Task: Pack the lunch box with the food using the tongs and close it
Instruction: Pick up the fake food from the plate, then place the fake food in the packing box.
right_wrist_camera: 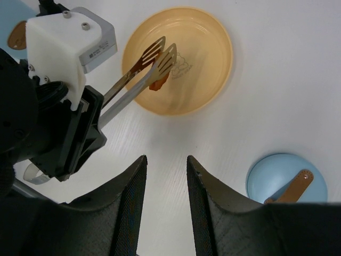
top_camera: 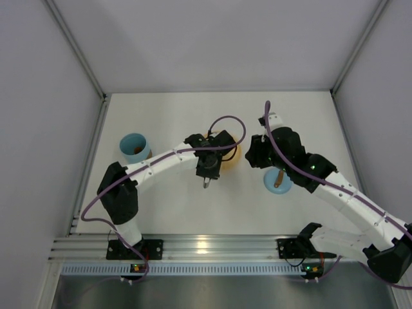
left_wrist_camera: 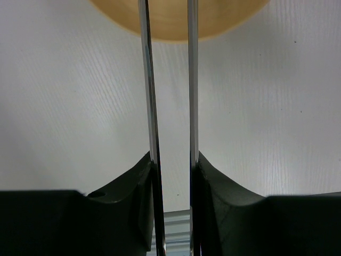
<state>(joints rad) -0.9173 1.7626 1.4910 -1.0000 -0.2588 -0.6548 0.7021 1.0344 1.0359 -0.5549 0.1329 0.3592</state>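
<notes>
My left gripper [left_wrist_camera: 173, 160] is shut on the two silver arms of the tongs [left_wrist_camera: 193, 80], which reach out over the orange plate [left_wrist_camera: 229, 16]. In the right wrist view the tongs [right_wrist_camera: 133, 88] have their tips pinched on an orange piece of food [right_wrist_camera: 159, 83] over the plate [right_wrist_camera: 208, 53]. From above, the left gripper [top_camera: 209, 168] covers most of the plate [top_camera: 233, 156]. The lunch box [top_camera: 135, 147] stands at the left, brown food [top_camera: 138, 150] inside. Its lid [top_camera: 278, 180] lies apart, near my right gripper [top_camera: 254, 154]. The right gripper [right_wrist_camera: 166, 160] is open and empty.
White walls close in the table on the left, back and right. An aluminium rail [top_camera: 206, 246] runs along the near edge between the two arm bases. The lid [right_wrist_camera: 286, 178] with its brown knob lies just right of my right fingers.
</notes>
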